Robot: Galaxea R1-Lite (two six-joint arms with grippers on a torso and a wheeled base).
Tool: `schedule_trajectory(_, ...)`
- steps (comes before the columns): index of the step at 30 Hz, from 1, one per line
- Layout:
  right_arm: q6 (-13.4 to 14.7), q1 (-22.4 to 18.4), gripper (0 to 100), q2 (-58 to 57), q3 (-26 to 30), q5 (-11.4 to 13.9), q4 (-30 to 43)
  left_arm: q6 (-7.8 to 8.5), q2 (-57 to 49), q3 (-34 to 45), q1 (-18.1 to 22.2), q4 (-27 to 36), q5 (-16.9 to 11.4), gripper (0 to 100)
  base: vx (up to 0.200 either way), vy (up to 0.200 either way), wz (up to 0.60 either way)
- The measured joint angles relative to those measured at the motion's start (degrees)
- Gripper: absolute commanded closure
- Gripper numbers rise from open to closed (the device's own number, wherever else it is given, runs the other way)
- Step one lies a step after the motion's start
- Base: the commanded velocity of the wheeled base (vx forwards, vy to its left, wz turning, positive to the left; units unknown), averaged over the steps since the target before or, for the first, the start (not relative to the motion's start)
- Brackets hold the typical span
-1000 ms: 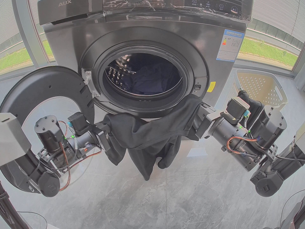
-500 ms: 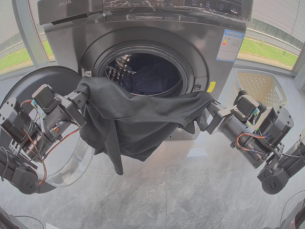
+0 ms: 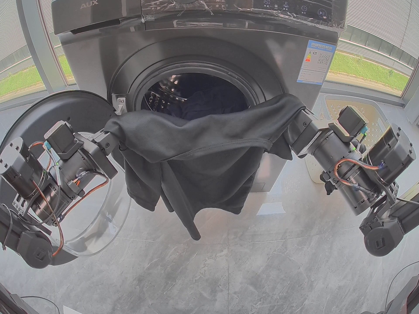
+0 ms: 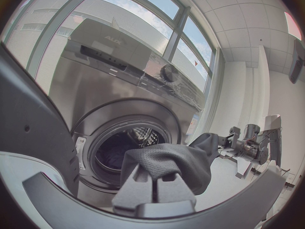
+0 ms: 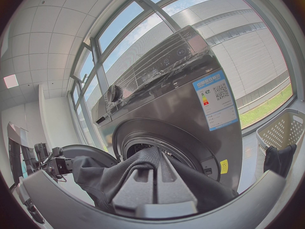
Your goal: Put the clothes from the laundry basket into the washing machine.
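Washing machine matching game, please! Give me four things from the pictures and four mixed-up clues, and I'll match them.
Things:
1. door
2. black garment
3. laundry basket
4. drum

Clues:
A. has dark clothes inside already
B. swung wide open
C. stretched between the left pincer and the right pincer
D. white, with holes in its wall

Pairs: 1-B, 2-C, 3-D, 4-A

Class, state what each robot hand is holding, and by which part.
Both grip one black garment: left hand at one upper end, right hand at the opposite end.
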Motion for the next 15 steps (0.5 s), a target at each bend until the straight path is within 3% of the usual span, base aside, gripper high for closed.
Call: schedule_trajectory(15,0.0,0.6,100,-1.4,-1.2,0.0,0.1,0.38,2.1,-0.4,2.3,0.0,0.1,100,0.0,0.0,0.0)
